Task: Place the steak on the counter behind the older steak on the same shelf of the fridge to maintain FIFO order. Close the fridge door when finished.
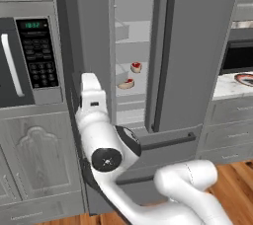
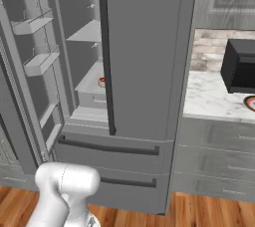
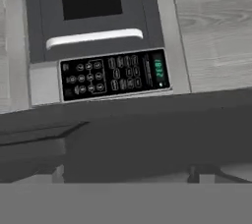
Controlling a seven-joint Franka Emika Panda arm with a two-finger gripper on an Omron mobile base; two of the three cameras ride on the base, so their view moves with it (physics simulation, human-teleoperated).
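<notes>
Grey kitchen cabinetry frames the fridge [image 1: 197,46], its left door ajar. Two steaks share the shelf [image 1: 129,90]: the steak [image 1: 136,67] behind the older steak [image 1: 127,83]. Whether the gripper is open cannot be judged.

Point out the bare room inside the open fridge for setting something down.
The fridge has a bare upper shelf and empty door bins. The lower shelf is crowded at its right end, where two steaks sit.
</notes>
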